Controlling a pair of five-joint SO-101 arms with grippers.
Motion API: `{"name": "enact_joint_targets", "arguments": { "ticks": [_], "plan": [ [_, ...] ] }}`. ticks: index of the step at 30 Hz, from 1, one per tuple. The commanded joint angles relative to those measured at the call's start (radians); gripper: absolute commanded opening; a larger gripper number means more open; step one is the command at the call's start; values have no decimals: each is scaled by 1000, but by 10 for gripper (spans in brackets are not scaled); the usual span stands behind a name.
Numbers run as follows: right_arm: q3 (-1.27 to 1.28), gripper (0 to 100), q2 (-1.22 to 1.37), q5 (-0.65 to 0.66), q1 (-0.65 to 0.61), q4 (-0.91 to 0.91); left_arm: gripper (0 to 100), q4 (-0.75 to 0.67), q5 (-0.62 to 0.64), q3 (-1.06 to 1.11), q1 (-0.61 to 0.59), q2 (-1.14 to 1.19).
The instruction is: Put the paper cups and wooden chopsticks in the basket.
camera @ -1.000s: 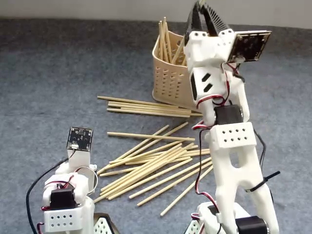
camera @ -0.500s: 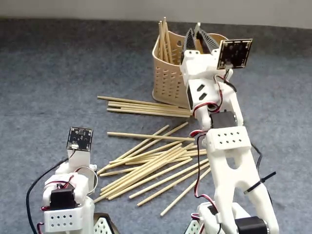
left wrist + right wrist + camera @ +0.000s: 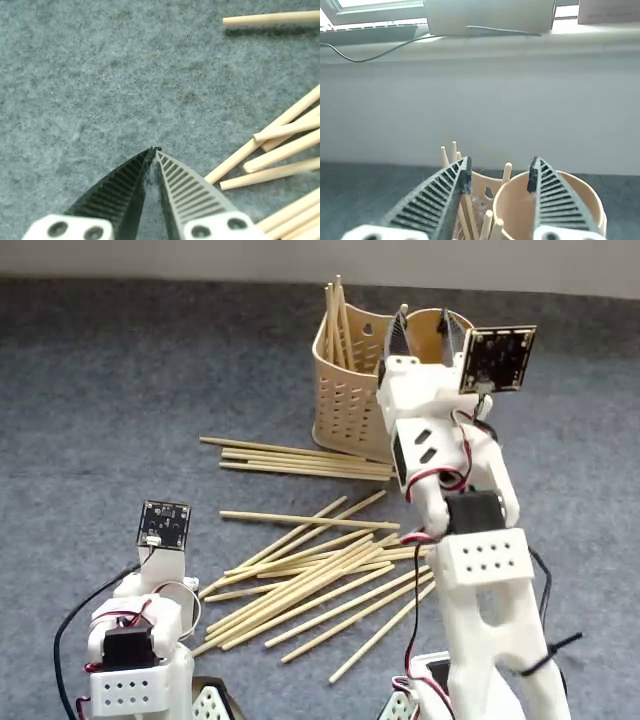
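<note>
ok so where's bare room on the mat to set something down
Bare mat left of the basket, and right of the right arm. Crowded: loose chopsticks fan between the arms, with a row along the basket's front.

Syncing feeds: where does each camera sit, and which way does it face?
High view: fixed overhead, looking down on table, basket, chopsticks, left arm and right arm.
Left wrist view: on the left arm, facing down at the table; shut left gripper, chopsticks.
Right wrist view: on the right arm, facing level toward a wall; open right gripper, cup.
Shared: high and right wrist views both show the cup.
</note>
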Motion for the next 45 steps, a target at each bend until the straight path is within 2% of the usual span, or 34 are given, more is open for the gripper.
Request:
{"name": "enact_joint_targets", "arguments": {
  "ticks": [1,10,19,22,35,45],
  "plan": [
    [-42,190,-148,-2,-7,232,24,2,-3,19,-7,-8],
    [1,190,-285,-167,-1,694,24,2,-3,19,-7,-8],
    [191,190,-314,-256,-1,900,24,2,-3,19,-7,-8],
    [271,190,-314,-290,-2,921,24,2,-3,19,-7,-8],
    [476,190,-285,-287,-1,972,24,2,-3,19,-7,-8],
    [404,190,133,-295,163,978,24,2,-3,19,-7,-8]
  ]
}}
